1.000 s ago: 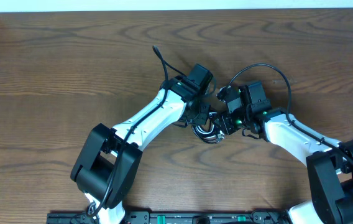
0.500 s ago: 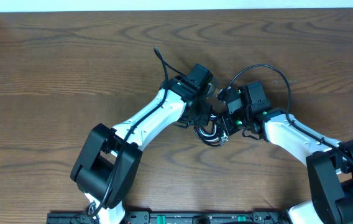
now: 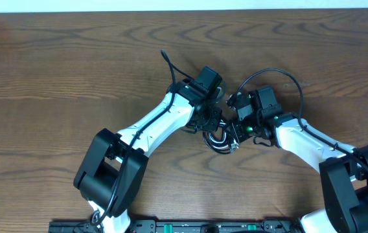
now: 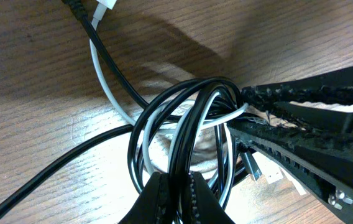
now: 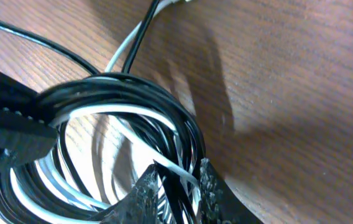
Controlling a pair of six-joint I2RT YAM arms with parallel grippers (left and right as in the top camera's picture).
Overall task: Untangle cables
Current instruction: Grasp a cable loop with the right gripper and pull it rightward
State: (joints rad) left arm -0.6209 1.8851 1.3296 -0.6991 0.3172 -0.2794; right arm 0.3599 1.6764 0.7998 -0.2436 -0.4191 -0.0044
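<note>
Right claw [image 5: 176,179] has edged toward 6 o'clock; it and left claw [image 4: 175,184] clench the cables [image 3: 218,138] from opposite sides, likely to pull them apart.

Dark wood-grain table [image 3: 54,65], a pale strip [image 3: 171,5] along its far edge.

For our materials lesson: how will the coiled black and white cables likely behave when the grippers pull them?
Probably floppy: the cables curve in loose loops. Likely light, being thin cords. Interwoven black and white strands may snag and drag together where the left gripper pinches them.
</note>
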